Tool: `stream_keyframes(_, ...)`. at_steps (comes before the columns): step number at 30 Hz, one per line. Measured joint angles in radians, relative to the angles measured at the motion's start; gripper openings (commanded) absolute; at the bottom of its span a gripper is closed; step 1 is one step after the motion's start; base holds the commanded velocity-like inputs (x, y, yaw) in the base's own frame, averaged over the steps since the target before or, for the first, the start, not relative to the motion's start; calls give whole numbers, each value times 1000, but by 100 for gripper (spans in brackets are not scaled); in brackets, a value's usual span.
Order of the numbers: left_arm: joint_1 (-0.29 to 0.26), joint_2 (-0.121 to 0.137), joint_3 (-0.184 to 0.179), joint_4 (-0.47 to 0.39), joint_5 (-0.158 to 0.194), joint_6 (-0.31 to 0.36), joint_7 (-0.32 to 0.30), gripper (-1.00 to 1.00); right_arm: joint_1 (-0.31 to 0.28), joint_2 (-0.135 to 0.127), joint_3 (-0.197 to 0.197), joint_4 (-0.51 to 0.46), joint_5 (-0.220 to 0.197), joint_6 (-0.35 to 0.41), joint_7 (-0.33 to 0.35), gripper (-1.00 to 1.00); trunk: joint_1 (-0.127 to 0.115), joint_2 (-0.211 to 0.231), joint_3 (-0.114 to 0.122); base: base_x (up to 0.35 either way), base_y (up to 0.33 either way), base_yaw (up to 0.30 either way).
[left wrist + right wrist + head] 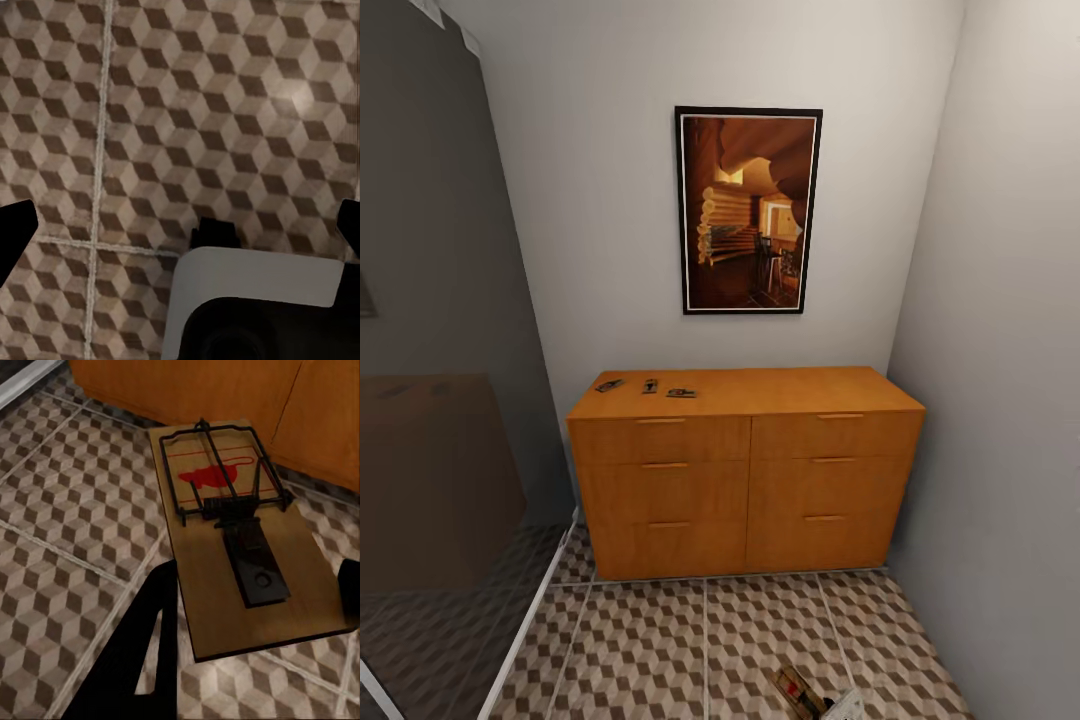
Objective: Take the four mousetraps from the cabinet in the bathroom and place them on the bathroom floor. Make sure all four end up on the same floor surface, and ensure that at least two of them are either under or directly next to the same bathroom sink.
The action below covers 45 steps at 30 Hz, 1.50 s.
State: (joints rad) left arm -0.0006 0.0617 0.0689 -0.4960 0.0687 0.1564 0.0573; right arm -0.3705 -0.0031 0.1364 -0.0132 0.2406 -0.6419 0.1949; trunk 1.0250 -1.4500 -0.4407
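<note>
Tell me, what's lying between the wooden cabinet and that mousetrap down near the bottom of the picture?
Nothing but cube-patterned floor. In the head view, bare tiles run from the cabinet to the mousetrap.

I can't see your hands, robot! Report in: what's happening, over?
Right gripper shut on one mousetrap, above the bathroom floor. Left gripper open. Three mousetraps on the cabinet. Nothing in the way.

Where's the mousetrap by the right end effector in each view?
Head: mousetrap at the bottom edge, right of centre, over the floor tiles.
Right wrist: mid-frame, cabinet beyond it.
Left wrist: floor tiles and grout.
Shared landmark: the cube-pattern floor tiles.
</note>
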Motion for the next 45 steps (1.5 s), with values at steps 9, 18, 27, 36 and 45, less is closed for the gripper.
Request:
stream_keyframes(9,-2,-4,0,-522,5,498,2,100,8,5,0,-1,2,-2,-81,-100,0,0,0,0,0,0)
stream_keyframes(18,-38,-12,0,-951,3,801,6,100,9,5,2,-1,3,2,-84,-100,0,0,0,0,0,0)
stream_keyframes(27,-394,-19,0,-965,4,852,10,100,9,6,1,-1,3,5,-83,-100,0,0,0,0,0,0)
stream_keyframes(36,-926,-91,0,-567,7,852,36,100,9,9,2,-1,3,5,-83,-100,0,0,0,0,0,0)
stream_keyframes(45,-1001,-175,-14,-556,-1,857,167,100,9,11,2,-1,4,5,-83,-100,0,0,0,0,0,0)
